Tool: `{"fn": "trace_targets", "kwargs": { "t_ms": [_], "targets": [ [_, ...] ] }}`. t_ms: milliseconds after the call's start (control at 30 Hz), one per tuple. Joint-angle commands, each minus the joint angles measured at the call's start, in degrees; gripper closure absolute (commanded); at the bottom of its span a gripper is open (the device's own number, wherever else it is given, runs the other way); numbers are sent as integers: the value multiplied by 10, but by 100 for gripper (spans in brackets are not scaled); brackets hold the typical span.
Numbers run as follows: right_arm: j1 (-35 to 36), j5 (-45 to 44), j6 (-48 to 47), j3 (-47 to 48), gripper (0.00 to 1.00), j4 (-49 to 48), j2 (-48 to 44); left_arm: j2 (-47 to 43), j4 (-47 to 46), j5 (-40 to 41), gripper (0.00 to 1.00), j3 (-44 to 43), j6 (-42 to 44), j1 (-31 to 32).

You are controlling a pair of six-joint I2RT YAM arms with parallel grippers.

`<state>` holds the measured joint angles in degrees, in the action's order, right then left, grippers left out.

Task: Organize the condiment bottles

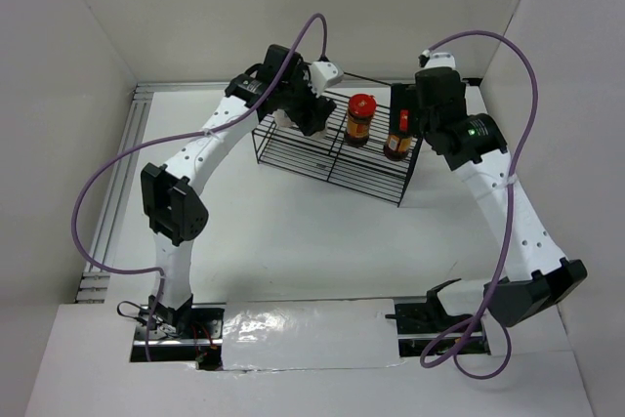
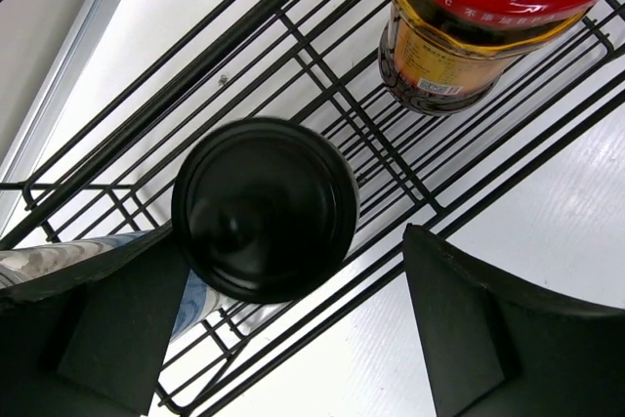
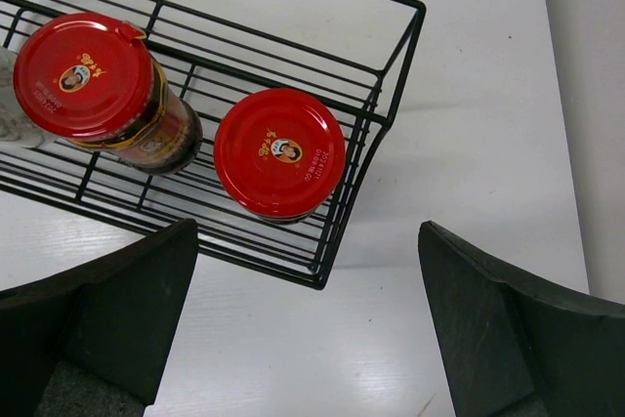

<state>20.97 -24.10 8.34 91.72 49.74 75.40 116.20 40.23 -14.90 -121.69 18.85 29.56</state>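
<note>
A black wire rack [image 1: 327, 181] stands at the back middle of the table. Two brown jars with red lids stand in its right part, one [image 1: 361, 104] left of the other [image 1: 397, 144]; both show in the right wrist view [image 3: 86, 75] [image 3: 279, 151]. My left gripper [image 1: 311, 119] hangs open over the rack's left part, above the black-capped bottle [image 2: 264, 207]. The cap sits close to the left finger [image 2: 98, 329]. The pale shaker with bluish label [image 2: 59, 253] shows partly behind that finger. My right gripper [image 1: 410, 114] is open and empty [image 3: 303, 329] above the rack's right corner [image 3: 319, 282].
White walls enclose the table on the left, back and right. Purple cables loop from both arms. A slotted white rail [image 1: 117, 192] runs along the table's left edge. The red-lidded jar [image 2: 488, 7] stands just beyond the black cap in the rack [image 2: 322, 65].
</note>
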Motion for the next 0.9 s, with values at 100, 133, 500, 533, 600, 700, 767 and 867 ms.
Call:
{"fn": "trace_targets", "kwargs": {
  "t_ms": [100,133,500,533,600,700,767,867],
  "targets": [
    [-31,32,12,-13,0,-23,-16,-18,-37,-13,1,-36,-14,1],
    [-45,40,16,-15,0,-27,-17,-23,-38,-17,1,-42,-13,1],
    [-259,163,33,-2,0,-47,17,-93,-27,-68,1,-80,-53,1],
    [-282,183,39,-5,0,-55,20,-112,-25,-76,1,-81,-54,-2],
    [-344,238,56,-15,0,-68,26,-130,-19,-84,1,-84,-64,-19],
    [-407,288,73,-67,0,-107,25,-156,20,-103,1,-91,-75,-68],
    [-412,269,76,-83,0,-111,26,-189,29,-111,1,-60,-80,-129],
    [-413,243,81,-114,0,-118,22,-237,15,-120,1,38,-90,-236]
  ]
}}
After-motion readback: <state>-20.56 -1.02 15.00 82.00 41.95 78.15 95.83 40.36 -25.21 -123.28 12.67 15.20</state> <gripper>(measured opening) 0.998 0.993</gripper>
